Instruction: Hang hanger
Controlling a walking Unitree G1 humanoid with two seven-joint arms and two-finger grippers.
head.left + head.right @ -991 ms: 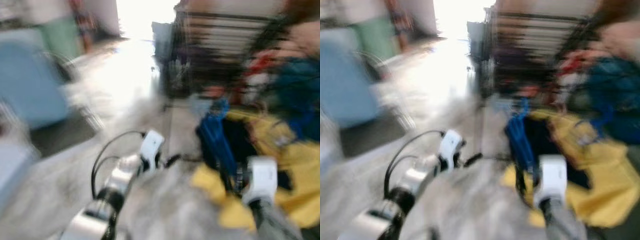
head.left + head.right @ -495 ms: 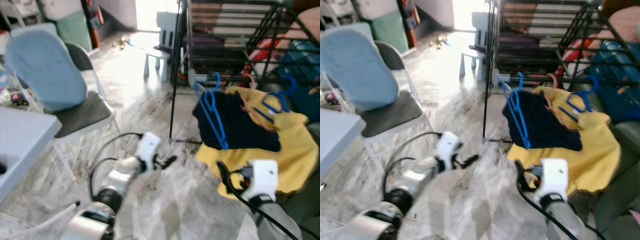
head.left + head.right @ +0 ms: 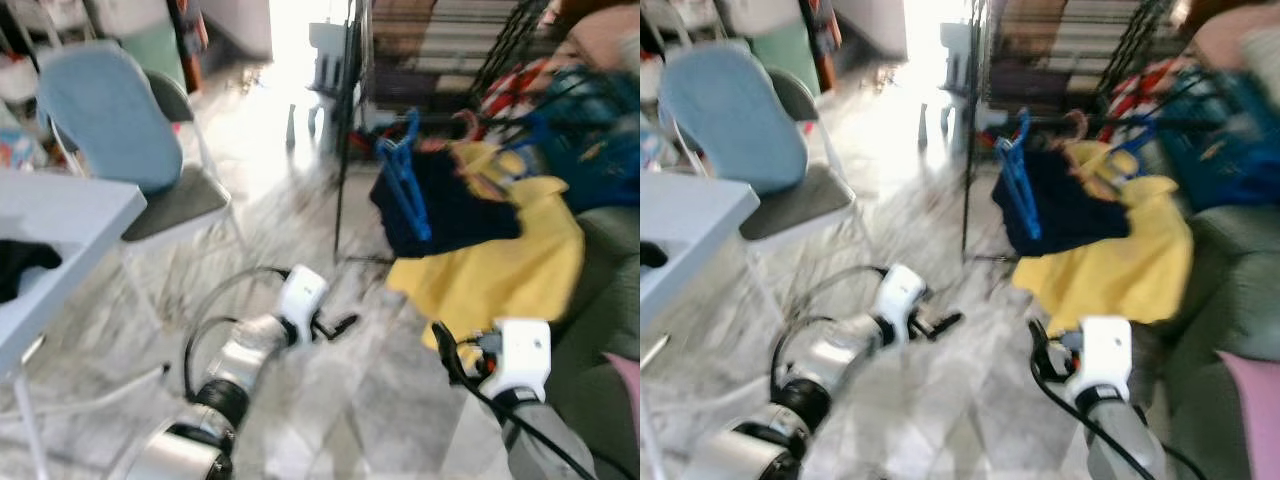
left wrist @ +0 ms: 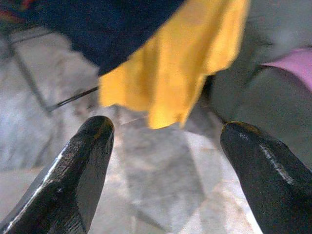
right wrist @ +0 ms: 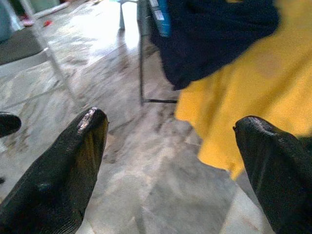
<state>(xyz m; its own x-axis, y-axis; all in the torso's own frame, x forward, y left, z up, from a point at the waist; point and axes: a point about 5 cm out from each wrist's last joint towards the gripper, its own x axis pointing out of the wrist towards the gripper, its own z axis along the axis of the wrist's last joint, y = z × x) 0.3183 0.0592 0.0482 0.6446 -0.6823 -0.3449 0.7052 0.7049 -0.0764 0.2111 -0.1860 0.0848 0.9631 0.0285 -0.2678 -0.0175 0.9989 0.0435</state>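
No brand, label or writing can be read anywhere; the head views are smeared by motion. Against half a second ago the whole scene has slid, so the camera has turned: the pale grey table corner (image 3: 60, 215) with a dark cloth (image 3: 22, 265) on it now reaches further into view on the robot's left, and a grey-green upholstered sofa (image 3: 600, 290) with a pink cushion (image 3: 1252, 400) has come in on its right. The task's things, blue plastic hangers (image 3: 403, 180), sit hooked at the black metal rack (image 3: 347, 110), carrying a dark navy garment (image 3: 445, 205) that lies over a soft yellow cloth (image 3: 495, 275) spilling down toward the sofa; another blue hanger seems to sit further right, though blur makes it uncertain. A folding chair with a rounded light-blue back and grey seat (image 3: 105, 115) stands on the veined grey marble floor (image 3: 330, 400). The left gripper (image 4: 165, 161) hovers low over the floor, its glossy black fingers (image 4: 83, 165) spread wide and holding nothing, aimed at the yellow cloth's hem. The right gripper (image 5: 170, 161) is likewise spread apart and empty, pointed at the navy garment and yellow cloth beside the rack's thin leg.
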